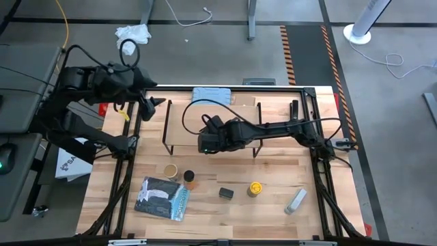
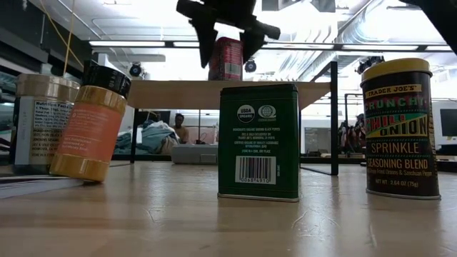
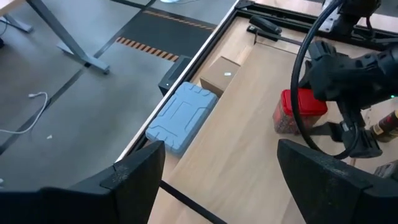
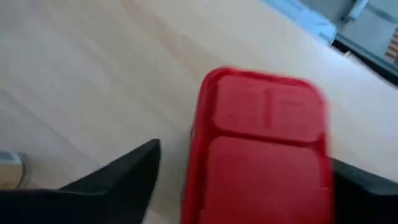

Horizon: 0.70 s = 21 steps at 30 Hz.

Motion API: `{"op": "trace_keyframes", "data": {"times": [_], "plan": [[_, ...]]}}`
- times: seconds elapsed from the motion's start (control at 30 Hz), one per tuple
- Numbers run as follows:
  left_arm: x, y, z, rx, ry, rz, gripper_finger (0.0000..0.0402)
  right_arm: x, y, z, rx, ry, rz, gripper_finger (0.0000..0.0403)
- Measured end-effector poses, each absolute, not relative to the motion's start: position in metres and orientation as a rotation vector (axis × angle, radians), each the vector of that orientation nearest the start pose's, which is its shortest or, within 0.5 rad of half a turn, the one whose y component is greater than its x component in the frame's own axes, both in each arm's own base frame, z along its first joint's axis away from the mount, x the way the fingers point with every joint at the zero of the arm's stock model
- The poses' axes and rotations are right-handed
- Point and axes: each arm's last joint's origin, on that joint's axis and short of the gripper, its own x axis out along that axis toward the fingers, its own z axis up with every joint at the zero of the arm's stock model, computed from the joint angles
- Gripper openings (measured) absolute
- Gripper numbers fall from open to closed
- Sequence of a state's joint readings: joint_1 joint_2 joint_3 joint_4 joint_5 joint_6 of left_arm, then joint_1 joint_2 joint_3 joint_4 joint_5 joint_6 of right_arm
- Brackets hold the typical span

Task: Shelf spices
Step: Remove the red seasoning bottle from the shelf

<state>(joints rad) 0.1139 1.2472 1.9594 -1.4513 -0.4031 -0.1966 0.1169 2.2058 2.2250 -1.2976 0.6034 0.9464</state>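
Tabletop: yellow jar point(image 2: 398, 128) reads "Trader Joe's"

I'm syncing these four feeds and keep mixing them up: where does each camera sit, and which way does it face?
High view: overhead, straight down; both arms, shelf.
Low view: table height, level across; right gripper above the shelf.
Left wrist view: left arm's wrist, past the open left gripper toward the shelf.
Right wrist view: right wrist, down on the red tin between its open fingers.
Shared: the low and both wrist views show the red tin.
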Motion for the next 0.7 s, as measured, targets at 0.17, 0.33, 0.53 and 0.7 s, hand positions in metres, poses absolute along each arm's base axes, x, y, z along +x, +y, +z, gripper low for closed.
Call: {"op": "trace_keyframes", "data": {"times": [0.17, 0.33, 0.53, 0.7], "plan": [[0.155, 0.029, 0.494, -0.076, 0.698, 0.565, 0.0307, 0.439, 0.039, 0.297, 0.338, 0.908, -0.923, 0.0186], [0.155, 0.029, 0.496, -0.053, 0.687, 0.556, 0.0307, 0.426, 0.057, 0.311, 0.286, 0.95, -0.848, 0.0186], [0.147, 0.028, 0.501, -0.032, 0.645, 0.548, 0.0307, 0.355, 0.102, 0.374, 0.307, 0.923, -0.776, 0.0186], [0.139, 0.027, 0.504, -0.048, 0.608, 0.565, 0.0307, 0.299, 0.157, 0.409, 0.544, 0.828, -0.644, 0.0186]]}}
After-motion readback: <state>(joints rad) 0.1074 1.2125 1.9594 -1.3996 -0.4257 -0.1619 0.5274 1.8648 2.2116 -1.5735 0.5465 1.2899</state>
